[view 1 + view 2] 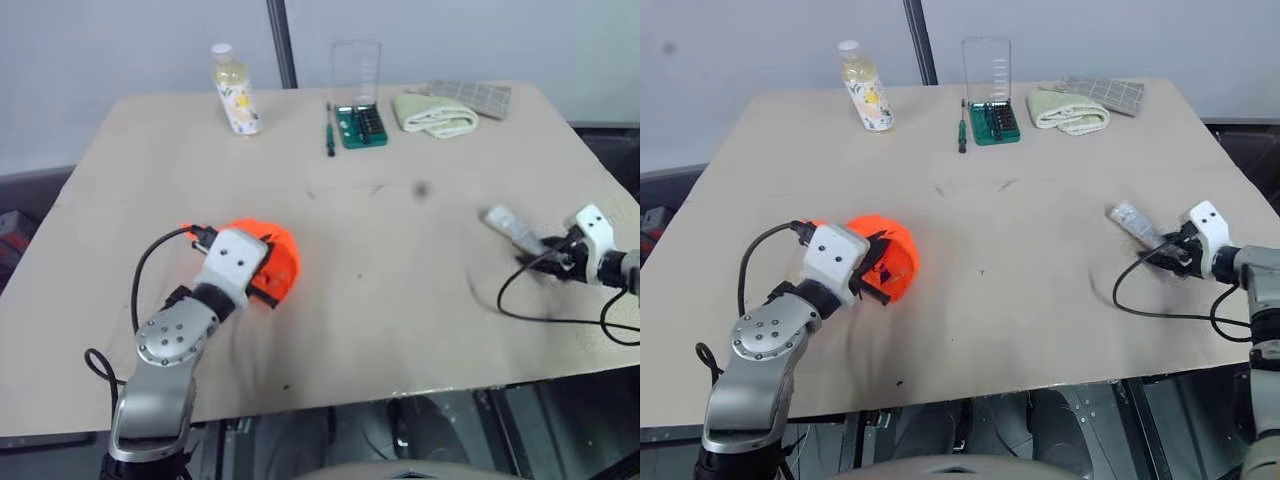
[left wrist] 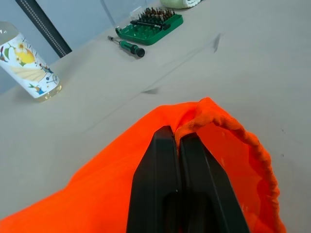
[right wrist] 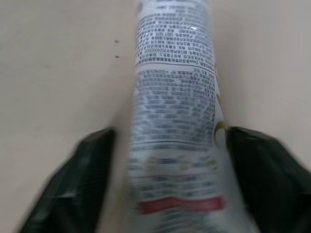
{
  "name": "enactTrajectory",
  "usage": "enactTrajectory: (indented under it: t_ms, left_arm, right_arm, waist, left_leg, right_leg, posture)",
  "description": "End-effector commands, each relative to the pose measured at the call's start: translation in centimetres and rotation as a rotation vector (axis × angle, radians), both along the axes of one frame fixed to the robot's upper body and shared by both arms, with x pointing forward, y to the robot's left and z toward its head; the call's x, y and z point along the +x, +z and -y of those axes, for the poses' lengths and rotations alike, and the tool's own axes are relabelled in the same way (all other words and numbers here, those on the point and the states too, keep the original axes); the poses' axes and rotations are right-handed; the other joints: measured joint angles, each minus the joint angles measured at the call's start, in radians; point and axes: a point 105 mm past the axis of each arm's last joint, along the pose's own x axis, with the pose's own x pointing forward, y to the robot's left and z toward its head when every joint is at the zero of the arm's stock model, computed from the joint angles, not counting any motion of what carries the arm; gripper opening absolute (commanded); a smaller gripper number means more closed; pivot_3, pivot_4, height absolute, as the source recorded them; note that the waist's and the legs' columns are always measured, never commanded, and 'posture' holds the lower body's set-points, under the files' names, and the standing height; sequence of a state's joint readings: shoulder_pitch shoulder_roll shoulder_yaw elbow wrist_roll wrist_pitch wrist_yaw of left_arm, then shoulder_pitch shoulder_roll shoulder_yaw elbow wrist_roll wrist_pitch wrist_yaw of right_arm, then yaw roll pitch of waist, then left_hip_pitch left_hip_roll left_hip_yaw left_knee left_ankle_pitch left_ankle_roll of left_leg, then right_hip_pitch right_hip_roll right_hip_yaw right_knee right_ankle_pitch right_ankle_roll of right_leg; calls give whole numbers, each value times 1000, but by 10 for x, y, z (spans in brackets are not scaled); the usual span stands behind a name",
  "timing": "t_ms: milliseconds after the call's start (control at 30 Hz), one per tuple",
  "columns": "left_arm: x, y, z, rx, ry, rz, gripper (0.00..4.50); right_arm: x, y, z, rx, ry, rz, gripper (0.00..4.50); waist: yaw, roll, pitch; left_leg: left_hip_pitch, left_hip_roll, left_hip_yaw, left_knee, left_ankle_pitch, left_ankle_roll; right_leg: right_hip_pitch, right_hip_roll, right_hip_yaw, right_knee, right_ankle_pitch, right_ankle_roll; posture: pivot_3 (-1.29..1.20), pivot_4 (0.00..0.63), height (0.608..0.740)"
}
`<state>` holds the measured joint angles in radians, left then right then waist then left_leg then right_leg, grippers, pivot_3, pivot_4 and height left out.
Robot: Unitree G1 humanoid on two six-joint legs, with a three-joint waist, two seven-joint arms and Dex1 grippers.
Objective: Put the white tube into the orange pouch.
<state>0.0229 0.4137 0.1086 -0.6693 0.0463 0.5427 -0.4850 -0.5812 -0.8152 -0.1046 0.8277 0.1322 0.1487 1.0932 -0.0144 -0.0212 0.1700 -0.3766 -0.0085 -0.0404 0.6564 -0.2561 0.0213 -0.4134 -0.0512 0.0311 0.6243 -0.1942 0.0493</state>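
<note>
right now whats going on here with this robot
The left gripper is shut on the rim of the orange pouch, holding it just above the table. The right gripper has its fingers on either side of the white tube, which lies on the table; the fingers are not yet closed on it.

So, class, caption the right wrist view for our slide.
Open jaws straddle the white tube lying on the table.

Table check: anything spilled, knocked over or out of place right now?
Nothing stands out. The bottle stands upright, the bit set and towel lie tidy at the table's far edge.
</note>
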Motion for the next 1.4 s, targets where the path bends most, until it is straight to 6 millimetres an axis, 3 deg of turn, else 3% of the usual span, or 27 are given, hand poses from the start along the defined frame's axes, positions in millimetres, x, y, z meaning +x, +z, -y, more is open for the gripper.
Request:
enactTrajectory:
  t_ms: [33,100,167,200,333,533,767,933,1067,1267,1400]
  left_arm:
    - [-6,15,5,7,-17,56,0]
    - [-6,14,5,5,-16,53,0]
    - [-7,14,4,-1,-12,47,0]
    - [-7,13,4,-4,-10,44,0]
    - [-5,12,-1,-32,8,32,0]
    - [1,12,0,-99,20,14,0]
    - [-4,14,11,-164,-9,-3,0]
    - [-6,19,26,-228,-72,-10,0]
    - [-5,25,32,-243,-122,-9,0]
    - [-2,34,39,-249,-171,4,0]
    - [-7,39,45,-273,-216,1,0]
  right_arm:
    - [2,9,2,10,1,29,2104]
    - [2,10,1,16,4,37,1117]
    - [3,12,-1,16,18,56,420]
    - [3,14,-4,13,32,63,321]
    - [-5,25,-32,71,181,72,321]
    - [-55,58,-146,270,596,-31,321]
    - [-80,50,-225,277,756,-76,321]
    - [-76,36,-256,220,783,-90,321]
    - [-78,37,-284,234,839,-96,321]
    - [-86,28,-295,210,903,-130,321]
    - [-75,25,-295,196,846,-126,321]
  waist:
    - [0,0,0]
    - [0,0,0]
    - [-2,0,0]
    - [-2,0,0]
    - [-2,0,0]
    - [0,1,1]
    - [6,-1,1]
    - [4,-1,1]
    - [2,-1,1]
    - [4,-1,1]
    - [2,-1,1]
  left_leg:
    - [0,0,0,0,0,0]
    - [0,0,0,0,0,0]
    - [1,0,0,0,0,0]
    - [1,0,0,0,0,0]
    - [0,1,0,0,0,0]
    - [-2,2,-3,0,0,0]
    - [-3,0,-9,1,0,0]
    - [-4,-2,-10,1,0,0]
    - [-4,-4,-11,1,0,0]
    - [-6,-5,-19,1,0,-1]
    - [-5,-6,-19,1,0,-1]
  right_leg:
    - [0,0,0,0,0,0]
    - [0,0,0,0,0,0]
    - [0,0,0,0,0,0]
    - [0,0,0,0,0,0]
    - [0,0,0,0,0,0]
    - [-1,0,-1,1,0,0]
    - [-1,0,-7,1,0,1]
    - [-1,-2,-7,0,0,0]
    - [-1,-1,-9,1,0,0]
    - [-1,-3,-11,0,0,0]
    - [-1,-3,-11,0,0,0]
  posture:
    - [0,150,740]
    - [0,150,740]
    - [0,150,740]
    - [0,150,740]
    - [0,150,740]
    - [0,150,740]
    - [0,150,740]
    - [0,150,740]
    - [0,150,740]
    - [0,150,740]
    - [0,150,740]
